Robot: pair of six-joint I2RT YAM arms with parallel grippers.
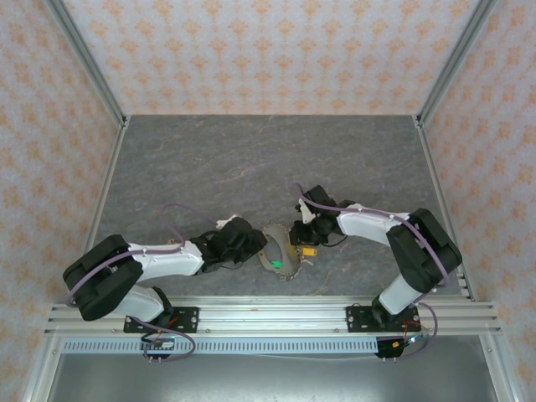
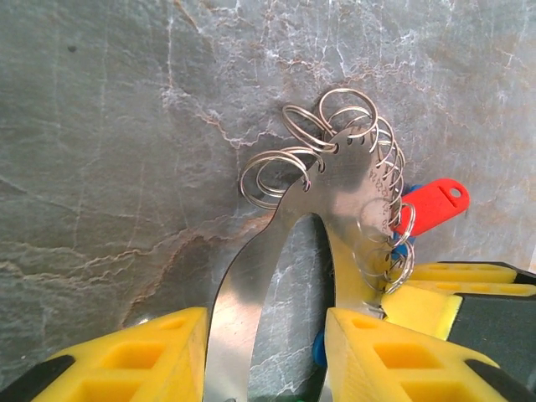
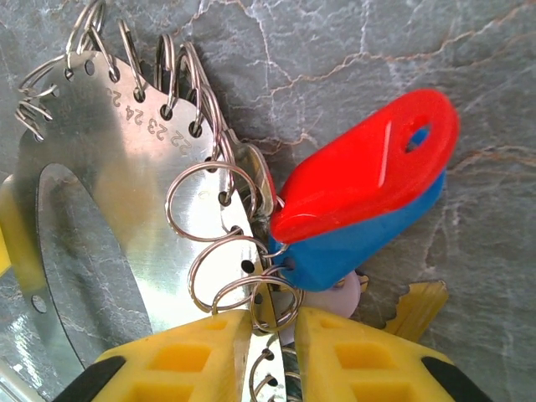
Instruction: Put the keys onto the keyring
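Steel keyring (image 2: 347, 180) — long axis out from left pincer (image 2: 266, 322), rounded end foremost

The small numbers 22, 23 and 24 are stamped on the shiny metal keyring (image 3: 109, 146), near its edge, in the upper left of the right wrist view.
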